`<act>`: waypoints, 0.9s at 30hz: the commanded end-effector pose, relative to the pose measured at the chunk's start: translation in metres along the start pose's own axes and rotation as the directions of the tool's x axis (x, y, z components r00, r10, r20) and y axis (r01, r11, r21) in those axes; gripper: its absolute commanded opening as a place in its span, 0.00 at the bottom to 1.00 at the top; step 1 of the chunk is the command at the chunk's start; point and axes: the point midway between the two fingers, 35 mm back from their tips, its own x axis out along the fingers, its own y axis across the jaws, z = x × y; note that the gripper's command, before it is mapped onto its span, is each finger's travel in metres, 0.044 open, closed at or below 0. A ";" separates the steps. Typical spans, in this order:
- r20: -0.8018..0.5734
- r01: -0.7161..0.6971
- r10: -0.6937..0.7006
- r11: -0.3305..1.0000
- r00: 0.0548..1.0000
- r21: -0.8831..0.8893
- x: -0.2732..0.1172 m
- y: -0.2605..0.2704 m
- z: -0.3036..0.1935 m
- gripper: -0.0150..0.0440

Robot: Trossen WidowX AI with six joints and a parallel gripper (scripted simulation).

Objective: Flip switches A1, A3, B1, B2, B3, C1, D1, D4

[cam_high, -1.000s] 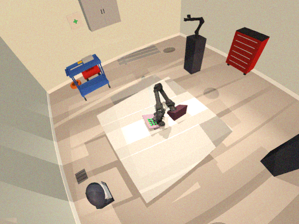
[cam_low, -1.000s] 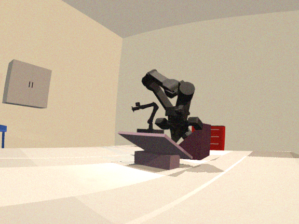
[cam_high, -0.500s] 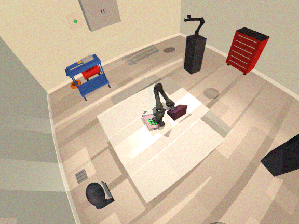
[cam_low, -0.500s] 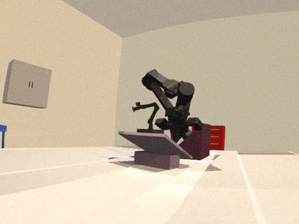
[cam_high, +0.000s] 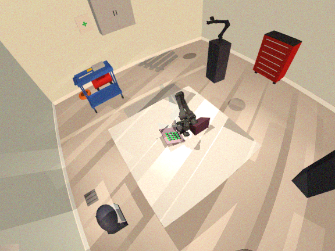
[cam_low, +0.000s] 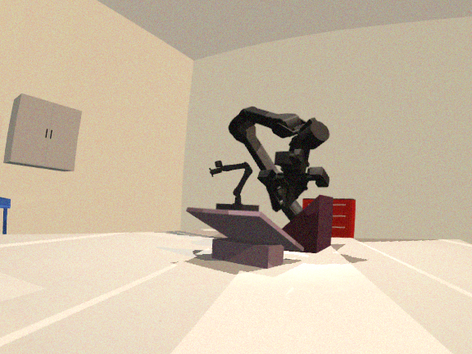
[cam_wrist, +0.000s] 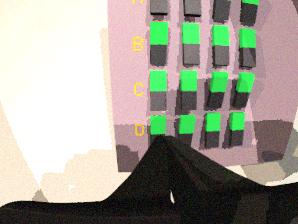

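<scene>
My claw was pinched fully closed with nothing in it, tip sitting right at the near edge of the switch panel, around the D1 switch at the row's left end. Rows A to C spread out beyond it. The panel was tilted up on the white table, with a maroon wedge block just beside it.

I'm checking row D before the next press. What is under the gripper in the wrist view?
The shut gripper covers the panel's near edge. Of switch D1 only the green far end shows; its near end is hidden. D2 is partly covered too.
</scene>
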 end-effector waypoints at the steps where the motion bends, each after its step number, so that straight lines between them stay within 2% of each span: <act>1: -0.008 0.004 -0.004 1.000 1.000 -0.003 0.001 -0.003 -0.017 0.25; 3: -0.009 0.004 -0.004 1.000 1.000 -0.003 0.003 -0.003 -0.017 0.25; 7: -0.031 0.005 -0.005 1.000 1.000 -0.002 0.034 -0.004 -0.016 0.25; 27: -0.032 0.006 -0.006 1.000 0.999 -0.002 0.058 -0.004 -0.016 0.25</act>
